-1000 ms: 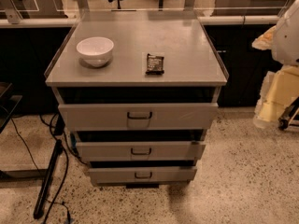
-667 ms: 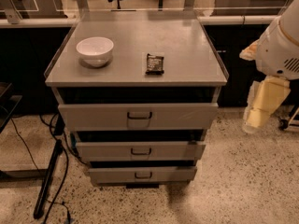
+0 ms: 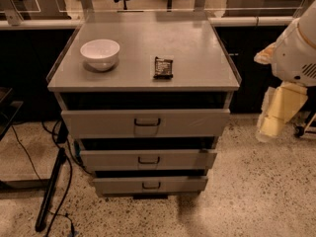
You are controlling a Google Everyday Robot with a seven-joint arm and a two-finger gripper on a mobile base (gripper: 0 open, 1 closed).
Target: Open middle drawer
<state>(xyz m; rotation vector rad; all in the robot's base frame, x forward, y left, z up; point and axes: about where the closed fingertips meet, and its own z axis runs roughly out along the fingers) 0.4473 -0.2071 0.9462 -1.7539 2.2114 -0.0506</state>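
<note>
At upper left of the frame the white bowl (image 3: pixel 100 53) sits on the desk (image 3: pixel 128 38). The dark snack packet (image 3: pixel 163 67) lies right of it, well apart, and neither has shifted in the last second. Below them, in the lower centre, the middle drawer (image 3: pixel 113 160) is where it was. Only a dark slit shows above its front, its small handle (image 3: pixel 148 160) is untouched, and none of its interior is on show, so the opening has not begun. The change is at the right edge. The arm has moved only slightly, and the cream gripper (image 3: pixel 279 111) now hangs pointing down beside the cabinet's right flank, at about top-drawer height. Whether it is spread or closed I can't make out. It looks like an approach, with leftward and downward travel to the handle still ahead.
</note>
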